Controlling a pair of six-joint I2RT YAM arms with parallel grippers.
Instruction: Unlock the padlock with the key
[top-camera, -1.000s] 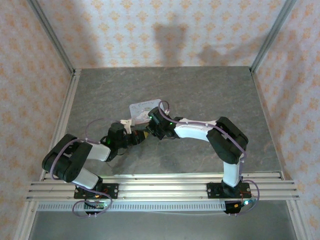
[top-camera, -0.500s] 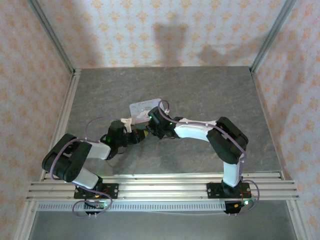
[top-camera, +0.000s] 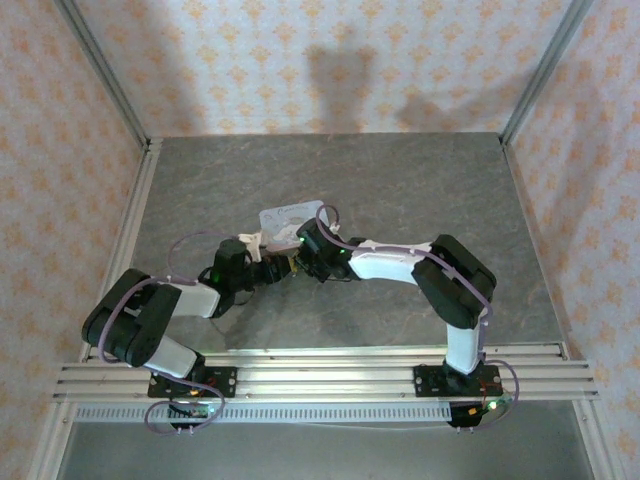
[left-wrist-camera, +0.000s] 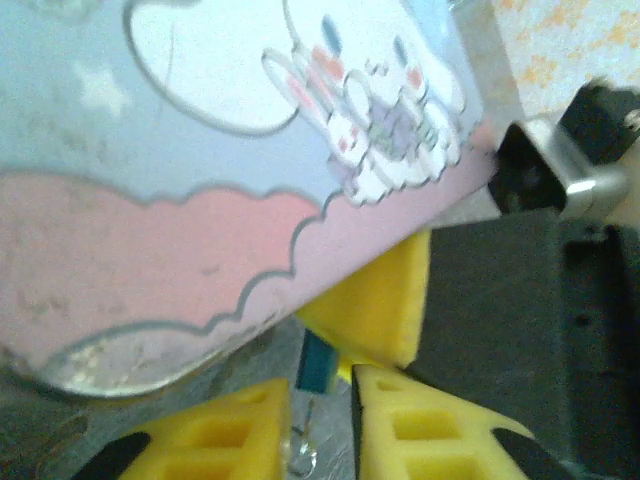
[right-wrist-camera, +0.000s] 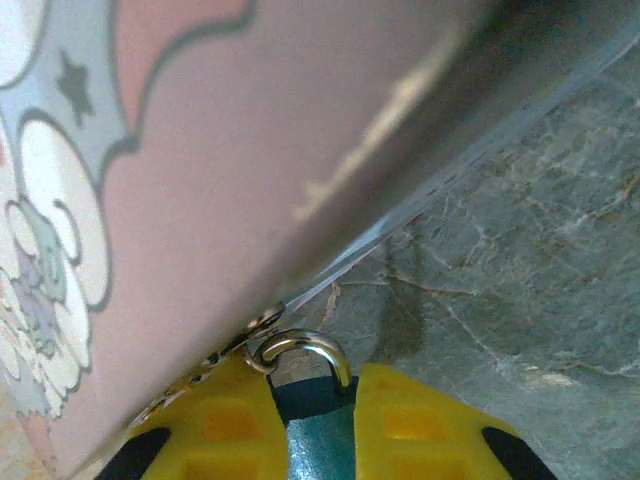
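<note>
Left gripper (left-wrist-camera: 318, 402) edged farther, grip on blurred key (left-wrist-camera: 302, 452) unclear, right gripper (right-wrist-camera: 312, 385) clamping padlock (right-wrist-camera: 315, 432)

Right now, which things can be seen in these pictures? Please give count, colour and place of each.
tin box: one, pastel blue and pink, cartoon print, table centre, just beyond both grippers.
padlock: one, blue, metal shackle hooked at the tin's edge.
key: one, silvery, thin, close to the padlock.
table: one, grey marbled.
left gripper: one, yellow pads, either side of the key; grip unclear.
right gripper: one, yellow pads, shut on the padlock.
</note>
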